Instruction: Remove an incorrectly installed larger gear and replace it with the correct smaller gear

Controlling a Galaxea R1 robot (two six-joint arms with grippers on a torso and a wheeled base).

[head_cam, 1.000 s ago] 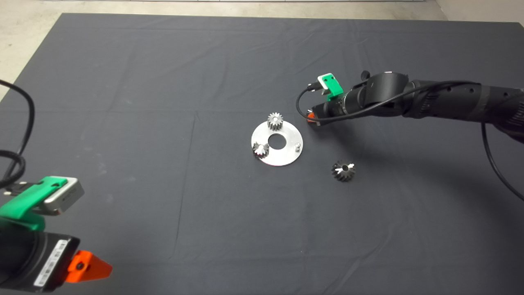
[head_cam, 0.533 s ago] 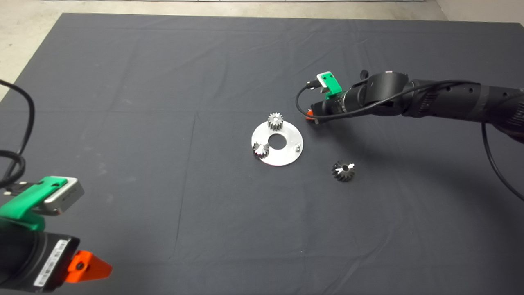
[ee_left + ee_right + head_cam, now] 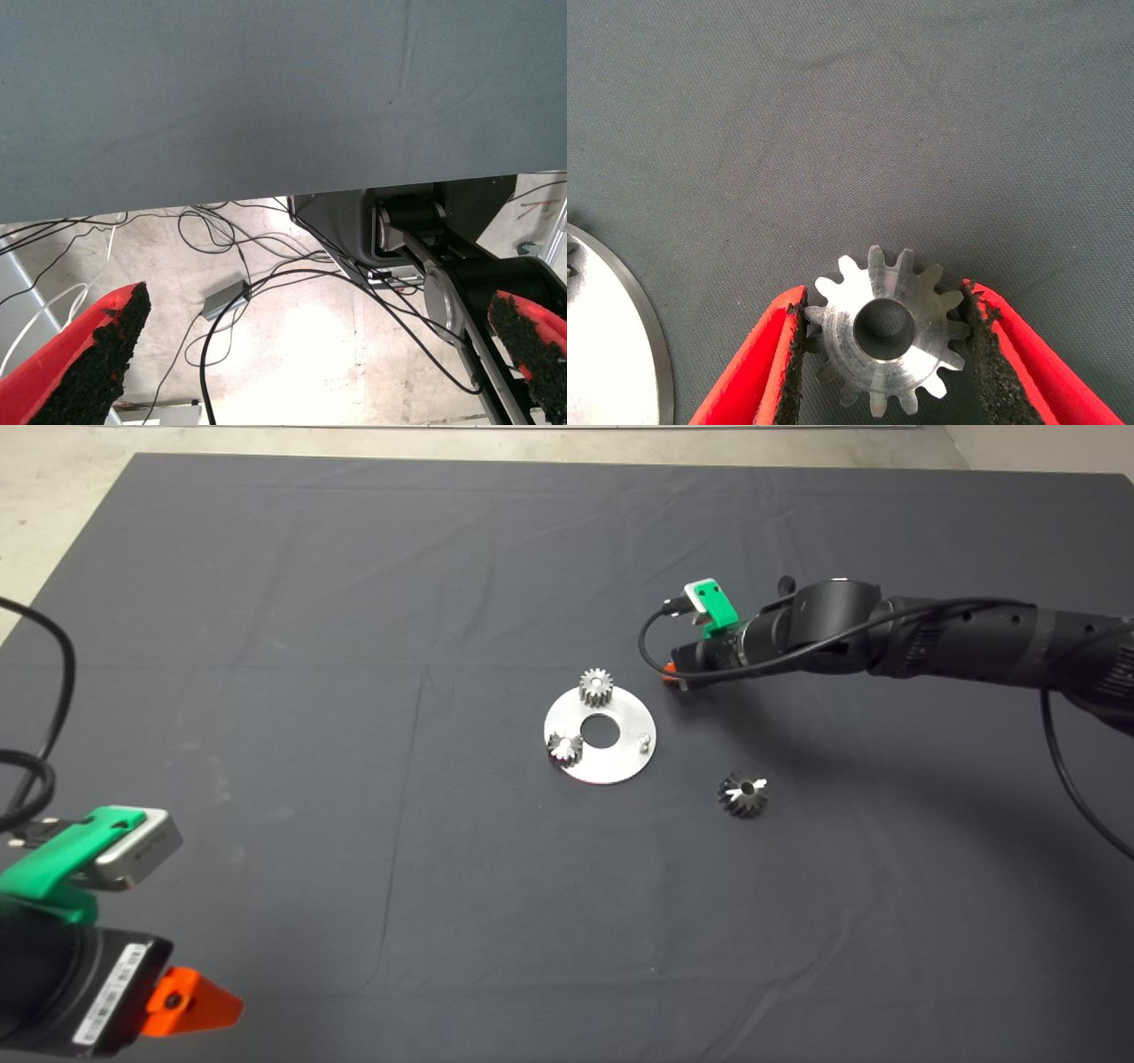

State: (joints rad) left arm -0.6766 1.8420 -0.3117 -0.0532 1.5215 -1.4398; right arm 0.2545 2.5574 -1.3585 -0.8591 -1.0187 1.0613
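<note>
The larger gear (image 3: 742, 794), dark with bright glints, lies on the mat to the right of the round silver plate (image 3: 611, 766). Two small gears (image 3: 597, 687) (image 3: 563, 747) sit on the plate, and a bare pin (image 3: 645, 739) stands at its right side. My right gripper (image 3: 671, 673) is just beyond the plate's upper right edge. In the right wrist view it (image 3: 884, 294) is shut on the smaller gear (image 3: 886, 341), with both pads against its teeth. The plate's rim (image 3: 620, 354) shows beside it. My left gripper (image 3: 177, 1001) is parked at the lower left, open (image 3: 319, 301).
The dark mat (image 3: 354, 691) covers the table. The pale floor (image 3: 53, 478) shows past its far left corner. The left wrist view shows the mat's edge, cables (image 3: 221, 301) on the floor and the robot's base (image 3: 425, 230).
My right gripper has shifted slightly up and left in the head view, staying near the plate's upper right edge. The gears on the plate, the larger gear and the left arm have not moved.
</note>
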